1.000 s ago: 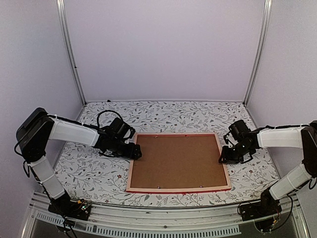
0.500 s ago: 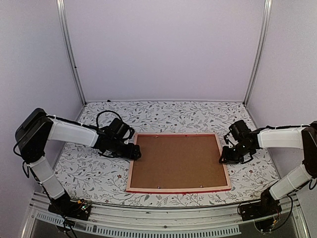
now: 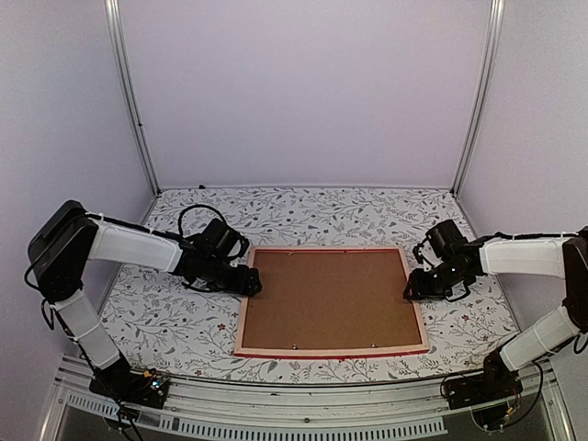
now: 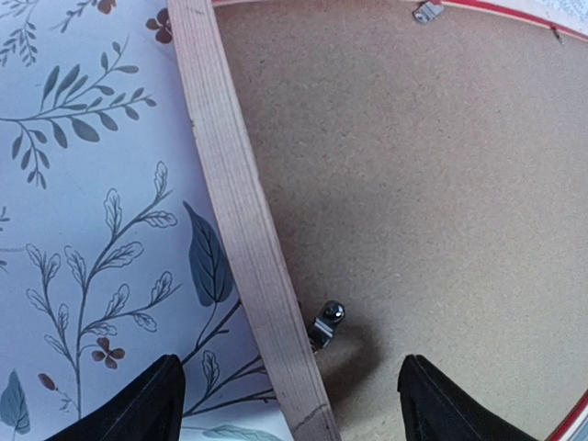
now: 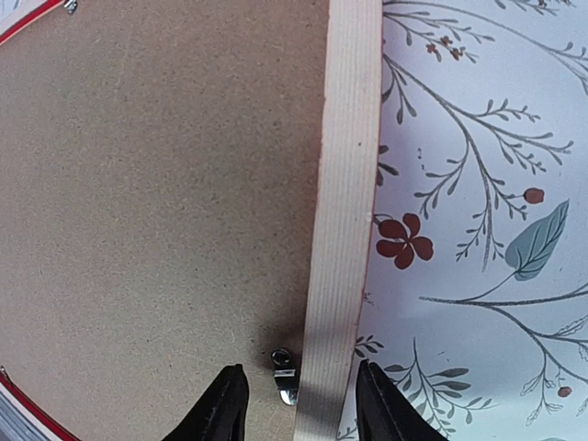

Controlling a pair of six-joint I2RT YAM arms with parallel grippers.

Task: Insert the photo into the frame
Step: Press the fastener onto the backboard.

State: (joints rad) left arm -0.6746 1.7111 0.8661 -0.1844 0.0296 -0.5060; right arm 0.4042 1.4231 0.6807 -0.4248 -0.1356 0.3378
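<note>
1. Frame (image 3: 331,350) lies flat and back-up in the middle of the table (image 3: 165,317), between your two arms. Its pale wood rails surround a plain brown board (image 3: 329,297).
2. Your left claw (image 3: 252,283) sits at the frame's left rail with its jaws spread wide, and it holds nothing. In its wrist view one finger (image 4: 138,409) hangs over the floral table and the other over the board, with the rail running between them.
3. You can see a small metal clip (image 4: 323,323) on the board, against the inner side of that rail and between the two fingers.
4. Your right claw (image 3: 411,292) is at the right rail, roughly opposite the left one. Its jaws are partly open and straddle the rail without gripping it. The board-side finger (image 5: 225,409) stands clear of the wood. The table-side finger is just beside the rail's outer edge, and you cannot tell whether it touches.
5. A second clip (image 5: 285,369) sits on the board against the inner side of the right rail, between those fingers.
</note>
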